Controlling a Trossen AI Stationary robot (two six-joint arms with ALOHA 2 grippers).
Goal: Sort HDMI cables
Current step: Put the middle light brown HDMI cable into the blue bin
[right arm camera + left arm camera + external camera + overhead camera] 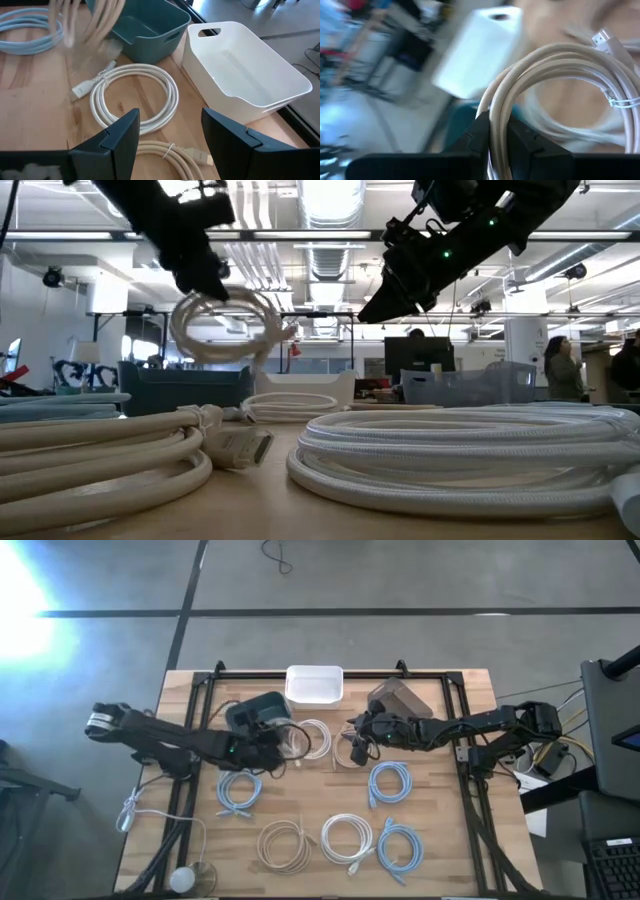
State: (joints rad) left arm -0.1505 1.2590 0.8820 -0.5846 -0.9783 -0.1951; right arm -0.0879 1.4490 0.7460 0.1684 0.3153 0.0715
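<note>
My left gripper (pixel 272 748) is shut on a tan-beige coiled cable (pixel 555 60), which is lifted in the low view (pixel 225 325) beside the teal bin (pixel 255 712). My right gripper (pixel 170 135) is open and hovers above a tan coil (pixel 175 152) lying flat on the table, next to a white coil (pixel 135 97). Three light blue coils (pixel 240 790) (pixel 390 780) (pixel 400 845), a tan coil (pixel 283 843) and a white coil (pixel 347 838) lie flat nearer the table's near edge. My left gripper pinches the tan coil's bundled strands (pixel 498 107) between its two fingers (pixel 477 132), which lie across the strands. The coil is lifted clear of the table and hangs below the gripper (pixel 200 280) as a round loop, its plug end (pixel 607 40) free.
A white bin (pixel 315 685) and a clear bin (pixel 395 698) stand beside the teal bin along the far edge. A loose white cord with a round puck (pixel 185 878) lies at the near left corner. A black frame rail (pixel 465 755) borders the table. People stand in the room behind (pixel 560 365).
</note>
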